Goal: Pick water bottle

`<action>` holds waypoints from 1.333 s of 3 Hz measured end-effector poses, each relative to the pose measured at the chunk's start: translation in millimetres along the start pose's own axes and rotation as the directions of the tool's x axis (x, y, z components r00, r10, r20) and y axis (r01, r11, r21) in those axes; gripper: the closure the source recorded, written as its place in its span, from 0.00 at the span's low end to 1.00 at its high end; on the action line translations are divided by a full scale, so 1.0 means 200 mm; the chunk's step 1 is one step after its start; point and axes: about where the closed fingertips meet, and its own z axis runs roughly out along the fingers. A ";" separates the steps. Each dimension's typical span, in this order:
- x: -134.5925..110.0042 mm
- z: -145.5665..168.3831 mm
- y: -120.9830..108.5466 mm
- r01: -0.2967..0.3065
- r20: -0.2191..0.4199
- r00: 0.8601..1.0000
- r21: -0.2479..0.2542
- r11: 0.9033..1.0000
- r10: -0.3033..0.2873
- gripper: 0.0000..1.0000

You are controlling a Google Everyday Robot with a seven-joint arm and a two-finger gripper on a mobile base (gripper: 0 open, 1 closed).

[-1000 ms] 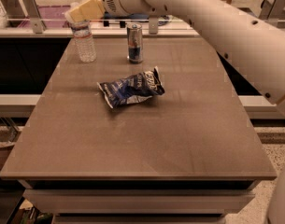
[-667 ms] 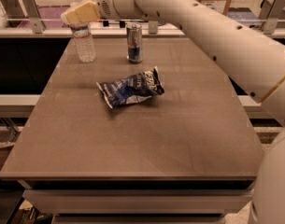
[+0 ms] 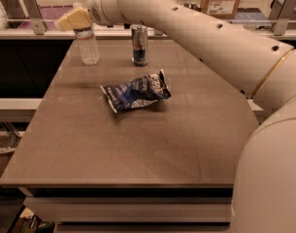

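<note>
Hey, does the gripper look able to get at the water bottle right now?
Probably yes: the gripper is right at the top of the water bottle; the can stands apart beside it, the chip bag lies nearer the camera.

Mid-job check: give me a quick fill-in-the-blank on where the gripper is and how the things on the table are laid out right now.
1. The gripper is at the ____ of the water bottle.
2. In the camera view, the drink can stands to the ____ of the water bottle.
3. The snack bag lies ____ to the camera than the drink can.
4. The water bottle stands ____ on the table.

Missing words: top; right; closer; upright.
</note>
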 end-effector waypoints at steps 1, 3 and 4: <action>0.03 0.07 0.01 0.002 -0.027 1.000 0.011 1.000 -0.002 0.00; 0.10 0.19 -0.02 -0.065 -0.002 0.998 -0.021 0.998 0.065 0.00; 0.16 0.23 -0.06 -0.120 0.030 0.992 -0.046 0.992 0.121 0.00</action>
